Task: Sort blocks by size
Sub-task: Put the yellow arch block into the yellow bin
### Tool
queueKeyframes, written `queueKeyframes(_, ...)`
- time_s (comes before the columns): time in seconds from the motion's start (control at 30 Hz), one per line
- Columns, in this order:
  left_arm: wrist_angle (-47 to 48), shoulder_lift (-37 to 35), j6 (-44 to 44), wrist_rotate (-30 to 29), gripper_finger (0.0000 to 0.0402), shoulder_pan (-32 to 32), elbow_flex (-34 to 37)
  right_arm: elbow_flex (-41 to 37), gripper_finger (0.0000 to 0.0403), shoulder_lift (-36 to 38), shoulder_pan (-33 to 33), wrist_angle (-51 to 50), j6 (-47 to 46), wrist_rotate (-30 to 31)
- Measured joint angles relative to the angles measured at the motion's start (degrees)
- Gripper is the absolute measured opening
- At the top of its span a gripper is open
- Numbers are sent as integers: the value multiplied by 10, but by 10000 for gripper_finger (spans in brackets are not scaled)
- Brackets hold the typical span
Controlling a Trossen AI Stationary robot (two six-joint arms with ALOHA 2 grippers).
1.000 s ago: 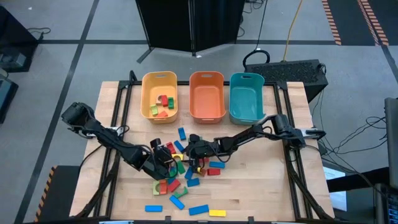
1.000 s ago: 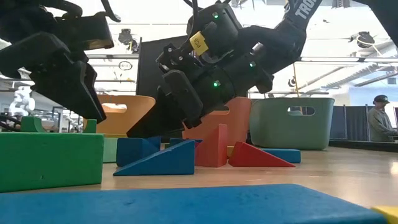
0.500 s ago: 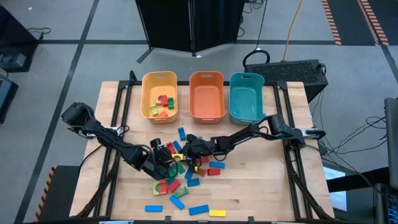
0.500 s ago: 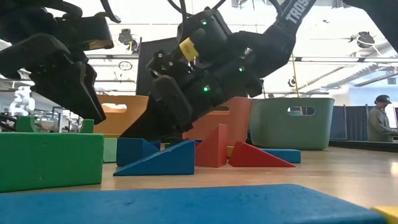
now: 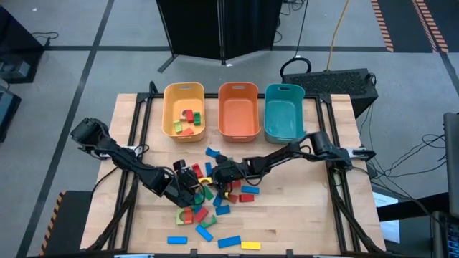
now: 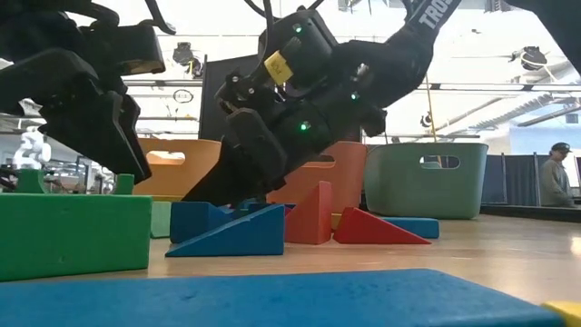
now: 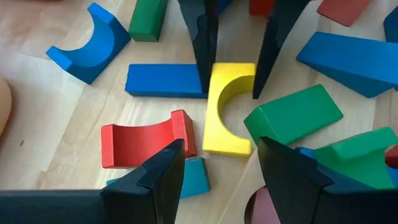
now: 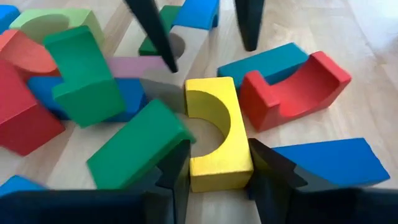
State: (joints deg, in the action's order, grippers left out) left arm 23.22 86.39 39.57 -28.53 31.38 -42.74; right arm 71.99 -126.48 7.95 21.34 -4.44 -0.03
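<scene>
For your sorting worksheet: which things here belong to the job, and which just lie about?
Job: blocks heaped mid-table; yellow arch gripped between the right gripper's jaws; left gripper; yellow bin holding blocks.
Lying about: black box; yellow cable.

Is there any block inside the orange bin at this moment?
No, in the high view the orange bin shows only its bare floor, while the yellow bin beside it holds several small blocks.

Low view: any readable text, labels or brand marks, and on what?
"TRO", white letters cut off by the picture's top edge, on the dark arm coming in from above.
Yellow sticker on that arm's wrist housing: print too small to read.
Nothing readable on the blocks or the three bins.
</scene>
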Motion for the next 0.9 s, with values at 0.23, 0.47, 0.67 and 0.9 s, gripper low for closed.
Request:
queueKeyframes(0.23, -3, 0, -44, 7, 203, 2, 0, -2, 124, 32, 2, -29, 11, -4)
queueKeyframes(0.47, -15, 0, -44, 7, 203, 2, 0, -2, 125, 41, 2, -26, 20, 4)
queueKeyframes(0.67, -69, -1, -72, 2, 203, 1, 0, -2, 125, 58, 9, -31, 38, 26)
queueKeyframes(0.9, -79, -1, -85, -13, 203, -2, 0, -1, 125, 75, 22, -25, 57, 37)
